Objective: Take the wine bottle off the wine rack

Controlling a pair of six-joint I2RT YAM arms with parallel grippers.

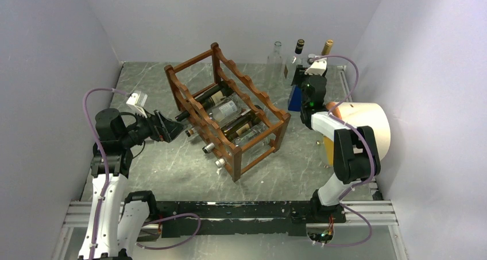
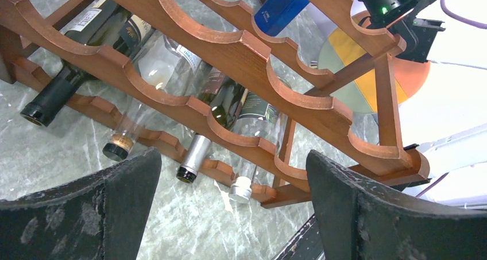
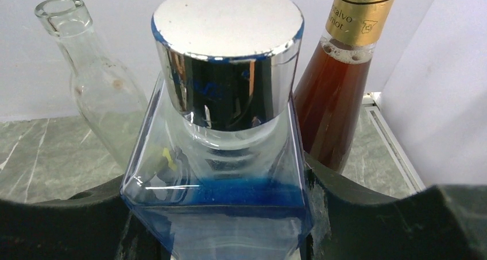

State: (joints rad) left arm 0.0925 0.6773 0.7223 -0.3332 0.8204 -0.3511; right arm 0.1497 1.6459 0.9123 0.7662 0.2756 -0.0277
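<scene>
Left gripper (image 2: 232, 156) is spread wide with nothing between its worn black fingers (image 2: 115, 208). Straight ahead of it I see the reddish-brown wooden wine rack with scalloped rails (image 2: 241, 50), standing on the grey marbled tabletop (image 2: 51, 179) just beyond the fingertips and not touching them. Four bottles lie low in the rack, necks towards this gripper. Ahead and to its left is a dark wine bottle with a black capsule (image 2: 54, 93), then a clear glass bottle with a dark stopper (image 2: 135, 108). A green wine bottle with a silver capsule (image 2: 198, 148) is almost centred between the fingers, and a clear bottle with a pale silver cap (image 2: 244, 182) is just right of that. Over on the other side, the right gripper (image 3: 221, 231) looks closed on the shoulders of a square blue-tinted glass bottle (image 3: 218, 197) topped by a chrome cap (image 3: 230, 59). Beyond that grip, an amber bottle with a gold foil neck (image 3: 333, 99) stands to the right and an empty clear glass flask (image 3: 97, 93) to the left.
</scene>
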